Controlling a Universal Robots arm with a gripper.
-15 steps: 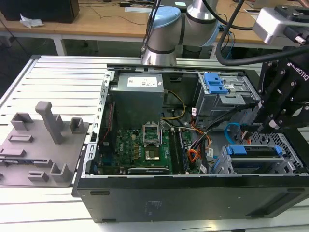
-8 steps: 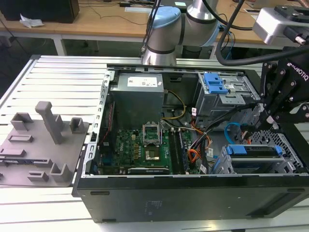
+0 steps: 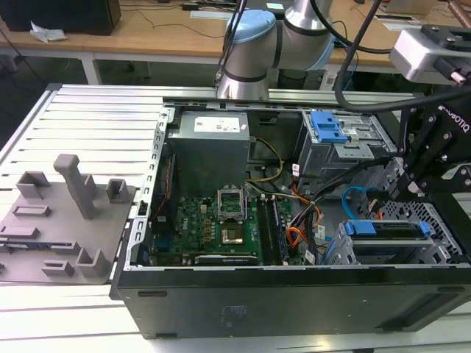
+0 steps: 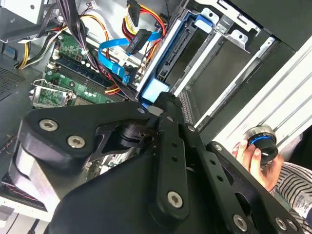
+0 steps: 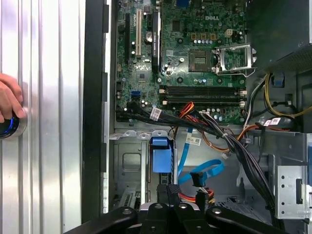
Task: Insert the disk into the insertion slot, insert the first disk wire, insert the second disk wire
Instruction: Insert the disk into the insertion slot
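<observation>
- My pincer (image 5: 168, 191) is drawn narrow: the fingertips sit together with nothing between them, right at the blue end of the disk (image 5: 162, 156).
- The disk lies inside the slot (image 3: 423, 250), in the case corner at the exterior view's right. Its blue frame runs along the cage's open edge.
- The blue wire (image 5: 204, 171) loops just beside that blue end, with its dark plug near my fingertips. I cannot tell whether the plug is seated.
- Room is tight. The case wall (image 5: 95, 122) stands close on one side of the cage.
- On the other side, a bundle of black wires (image 5: 234, 146) crosses between the board (image 5: 195, 48) and the cage.
- Above the board the space is open.
- Beyond the case wall, a hand (image 5: 9, 97) rests on a blue-ringed button (image 5: 7, 129) on the ribbed table (image 5: 48, 146), well apart from me.
</observation>
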